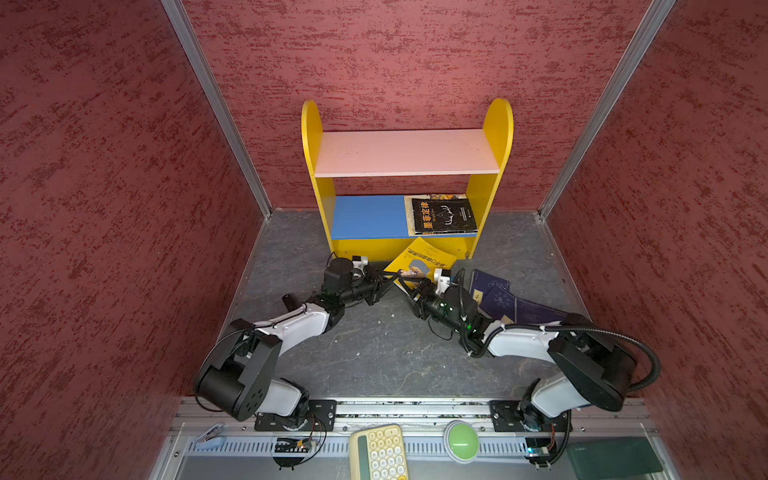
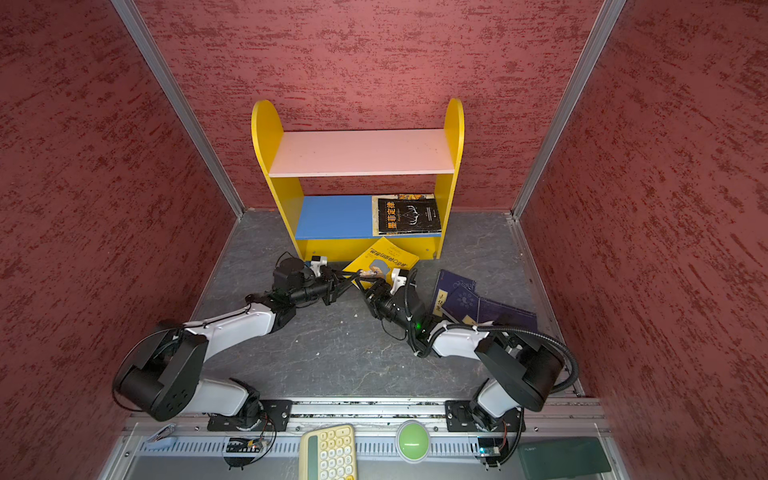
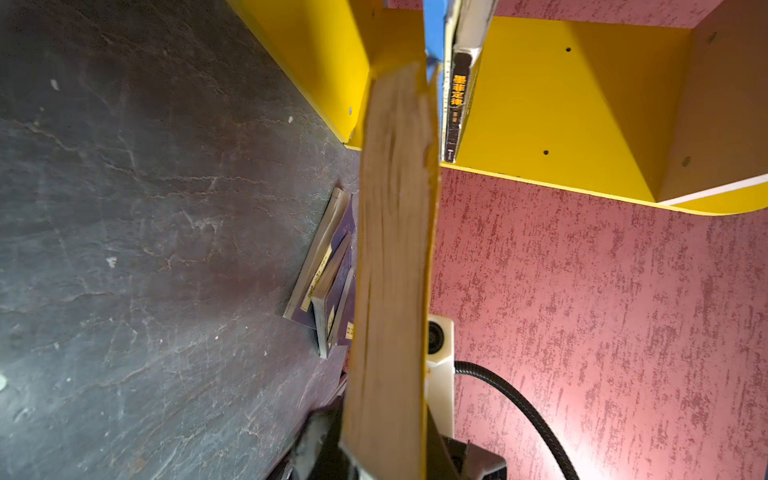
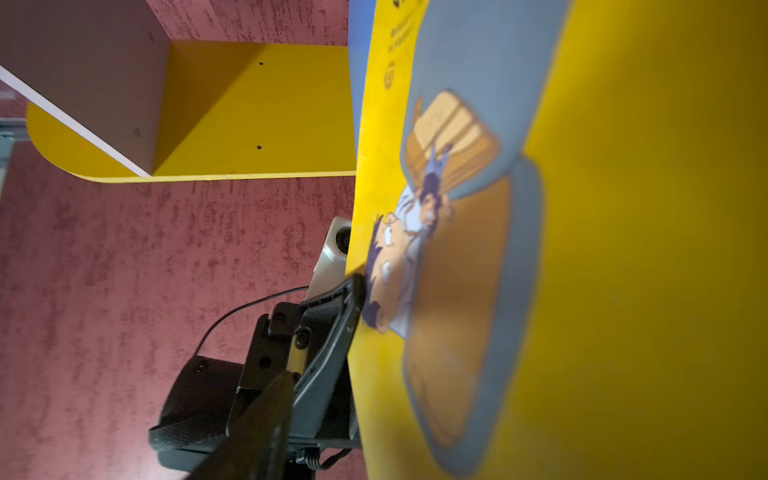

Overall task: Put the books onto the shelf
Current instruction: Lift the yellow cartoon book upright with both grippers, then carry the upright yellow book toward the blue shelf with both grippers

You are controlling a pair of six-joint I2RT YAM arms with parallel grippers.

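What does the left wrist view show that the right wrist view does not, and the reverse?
Only the left wrist view: the navy books on the floor, the black book's spine on the shelf, and the yellow book's page edge. Only the right wrist view: that book's cartoon cover and the left gripper's fingers pressed on it. Both: the yellow book and the shelf's yellow side.

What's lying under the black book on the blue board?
A second book lies under the black book on the blue lower board. Only a cream edge and an illustrated strip show; the rest of its cover is hidden.
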